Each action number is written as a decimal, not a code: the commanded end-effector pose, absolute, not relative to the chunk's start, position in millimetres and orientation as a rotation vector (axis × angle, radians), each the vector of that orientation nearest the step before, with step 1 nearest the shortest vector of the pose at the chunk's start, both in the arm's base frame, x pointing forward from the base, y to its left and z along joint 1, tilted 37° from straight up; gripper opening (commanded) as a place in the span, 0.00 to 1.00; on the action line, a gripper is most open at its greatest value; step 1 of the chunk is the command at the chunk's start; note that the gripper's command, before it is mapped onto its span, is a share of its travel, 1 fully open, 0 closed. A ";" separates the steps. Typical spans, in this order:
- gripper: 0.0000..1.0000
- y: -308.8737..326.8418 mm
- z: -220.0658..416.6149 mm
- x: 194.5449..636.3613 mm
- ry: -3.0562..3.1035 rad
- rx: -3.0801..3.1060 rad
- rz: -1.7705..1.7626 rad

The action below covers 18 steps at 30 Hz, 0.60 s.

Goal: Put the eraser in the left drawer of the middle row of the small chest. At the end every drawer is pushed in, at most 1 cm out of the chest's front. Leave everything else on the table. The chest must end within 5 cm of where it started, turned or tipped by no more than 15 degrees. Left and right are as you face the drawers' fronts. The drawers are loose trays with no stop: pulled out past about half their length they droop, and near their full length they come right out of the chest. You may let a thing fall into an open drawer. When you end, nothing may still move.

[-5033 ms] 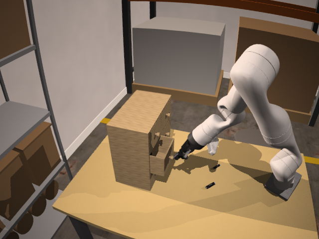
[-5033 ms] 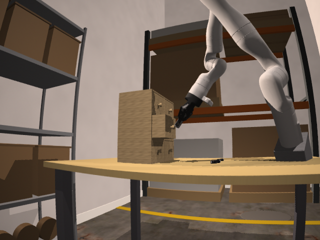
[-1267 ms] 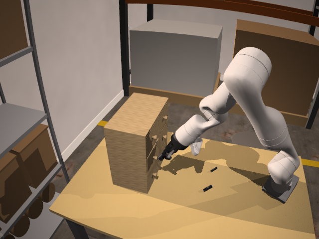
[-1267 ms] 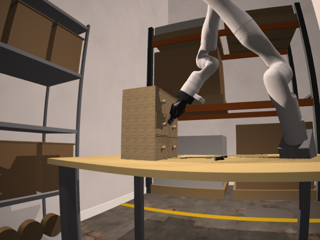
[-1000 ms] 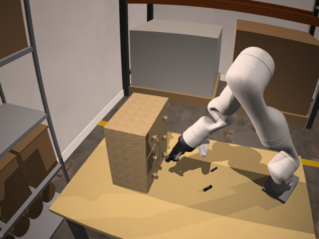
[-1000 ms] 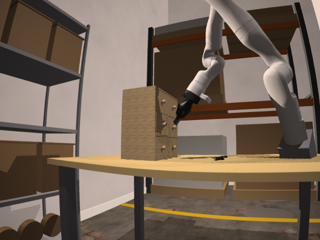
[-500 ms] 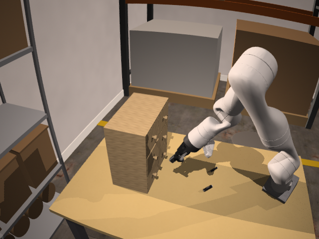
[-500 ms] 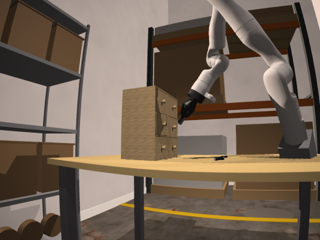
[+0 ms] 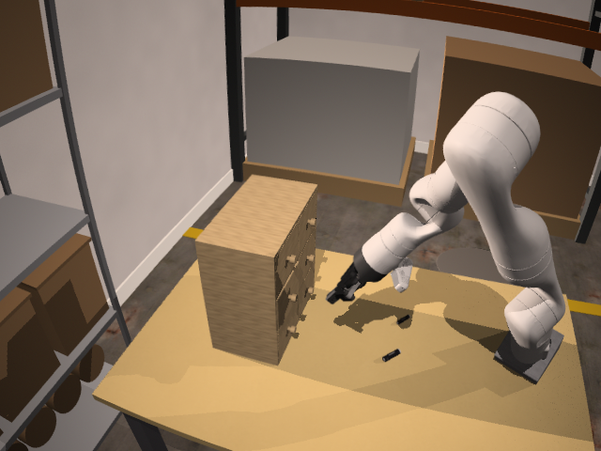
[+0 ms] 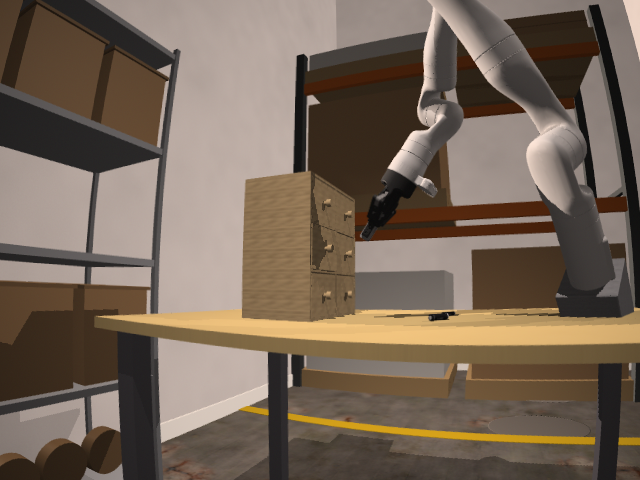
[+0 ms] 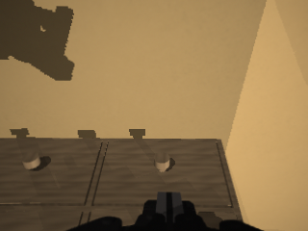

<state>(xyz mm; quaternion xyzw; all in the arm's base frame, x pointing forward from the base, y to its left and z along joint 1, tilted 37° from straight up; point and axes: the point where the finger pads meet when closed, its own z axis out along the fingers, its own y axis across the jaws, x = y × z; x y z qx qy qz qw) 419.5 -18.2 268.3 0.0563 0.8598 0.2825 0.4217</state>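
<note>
Six closed drawers are fronting the chest (image 9: 242, 291) (image 10: 277, 248) (image 11: 159, 188) left of center as the gripper (image 9: 331, 299) (image 10: 366, 235) (image 11: 168, 208), jaws pressed narrow and empty, is hovering nearby.

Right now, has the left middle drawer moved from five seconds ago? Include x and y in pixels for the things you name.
Yes, inward: the drawer (image 9: 285, 304) (image 10: 320, 259) (image 11: 127, 211) stuck well out of the chest (image 9: 239, 296) (image 10: 276, 248) (image 11: 232, 194); now its front looks about flush.
</note>
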 end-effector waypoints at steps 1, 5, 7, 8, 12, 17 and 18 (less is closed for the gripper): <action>0.00 -27.8 276.6 414.7 2.142 0.148 0.686; 0.00 -30.9 280.3 409.5 2.142 0.148 0.686; 0.00 -34.0 284.0 404.2 2.142 0.148 0.686; 0.00 -35.6 285.9 401.5 2.142 0.148 0.686; 0.00 -41.8 293.2 391.2 2.142 0.148 0.686; 0.00 -48.2 300.7 380.4 2.142 0.148 0.686; 0.00 -49.2 301.9 378.8 2.142 0.148 0.686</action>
